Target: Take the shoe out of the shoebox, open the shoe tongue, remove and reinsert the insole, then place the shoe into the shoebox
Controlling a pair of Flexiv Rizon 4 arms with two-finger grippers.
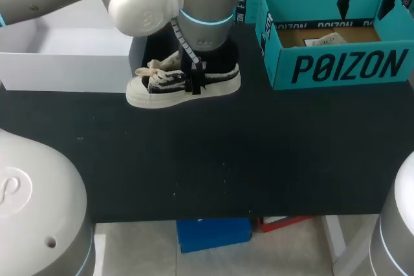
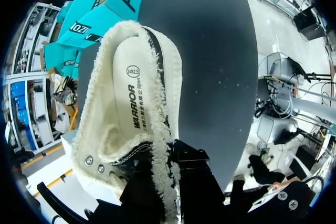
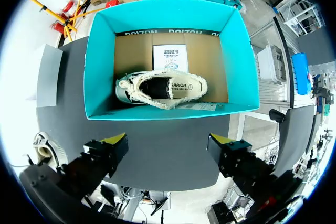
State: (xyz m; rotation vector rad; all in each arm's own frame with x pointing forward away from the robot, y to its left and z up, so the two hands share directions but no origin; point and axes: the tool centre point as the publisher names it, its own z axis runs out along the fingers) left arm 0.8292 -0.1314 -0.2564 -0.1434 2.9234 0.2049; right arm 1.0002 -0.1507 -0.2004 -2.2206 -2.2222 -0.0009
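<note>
**Shoe gripped above the worktop, heel toward the shoebox**

It hangs sole-down in the air near the far edge of the worktop, left of the middle. Its long axis runs along that edge, with the toe and laces just beside the white box at the far left and the heel toward the shoebox at the far right corner.

My left tool sits over the middle of the shoe. It looks clamped on the side wall by the eyelets, with the fleece collar running between its two fingers. The yellow tips are hidden. The insole lies flat inside, ahead of that tool.

My right tool hangs above the shoebox with its fingers spread wide, grasping nothing. Under it a second shoe lies on the box floor beside a paper card.

I judge the insole comes next. My left arm is already at the shoe, and the right would have to cross over from the box. The widest room for moving lies toward the near edge.
</note>
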